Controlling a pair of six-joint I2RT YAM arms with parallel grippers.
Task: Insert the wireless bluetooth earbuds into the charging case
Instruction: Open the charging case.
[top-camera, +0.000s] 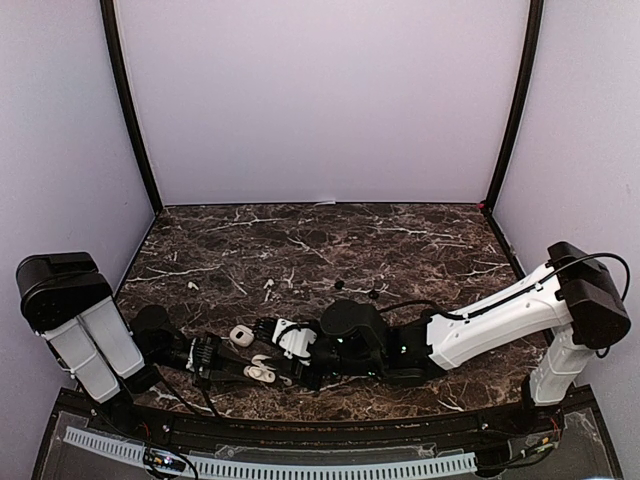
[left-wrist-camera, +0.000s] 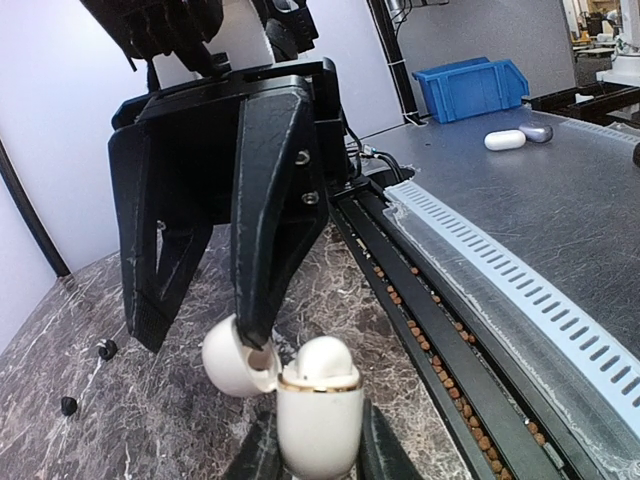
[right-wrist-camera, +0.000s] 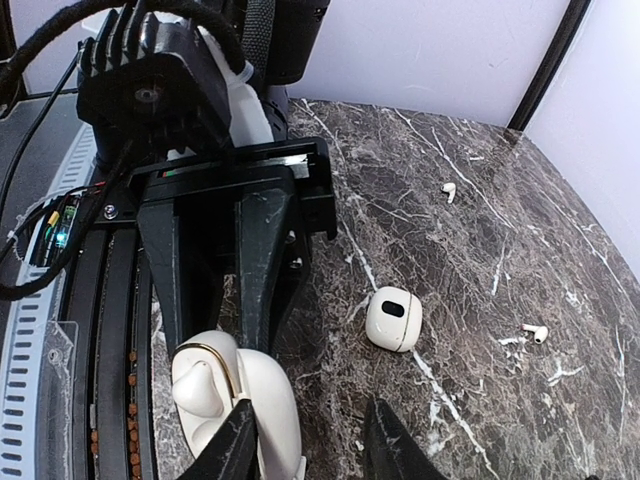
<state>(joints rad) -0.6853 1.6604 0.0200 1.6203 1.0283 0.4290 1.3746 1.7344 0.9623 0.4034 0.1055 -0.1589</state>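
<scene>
One white earbud (left-wrist-camera: 322, 356) in open case (left-wrist-camera: 318, 425)

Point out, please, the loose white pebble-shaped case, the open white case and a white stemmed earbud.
Loose white pebble-shaped case (right-wrist-camera: 392, 331): right wrist view, top.
Open white case (left-wrist-camera: 318, 415): left wrist view, body.
White stemmed earbud (right-wrist-camera: 537, 333): right wrist view, middle.

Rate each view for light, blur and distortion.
Top external: even light, no glare; the slotted rail bows from the wide lens; the black left gripper merges with the dark marble table. Left wrist: the held charging case is sharp, the far blue bin softer. Right wrist: that white case looks nearly washed out; loose earbuds look crisp.
</scene>
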